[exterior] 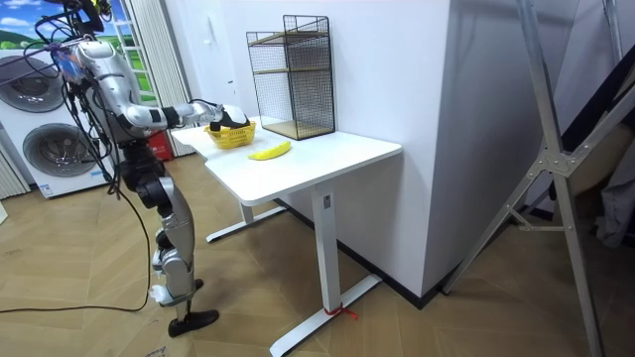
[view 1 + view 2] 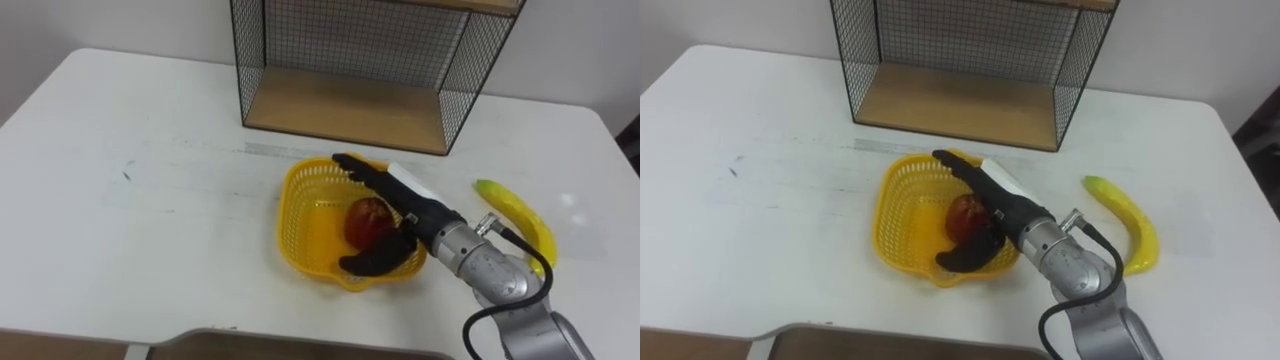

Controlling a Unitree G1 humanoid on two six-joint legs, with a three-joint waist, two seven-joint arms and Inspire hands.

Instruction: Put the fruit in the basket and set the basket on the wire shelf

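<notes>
Left eye view: far to the left of the right robot hand (image 2: 408,212) the white tabletop (image 2: 150,200) lies bare out to its left edge, with wide free room. Next comes the yellow basket (image 2: 293,228), standing clear of every tabletop edge. The robot hand reaches into it from the right, fingers straight and thumb spread wide. A red fruit (image 2: 368,220) sits on the basket floor between fingers and thumb; whether they touch it I cannot tell. Beyond the hand stands the wire shelf (image 2: 350,105), its wooden floor open toward the basket. To the hand's right a banana (image 2: 520,218) lies on the tabletop, near the right edge.

Room view adds the robot standing at the tabletop's end on the room view's left, one arm stretched to the basket, and the shelf's upper tier.
</notes>
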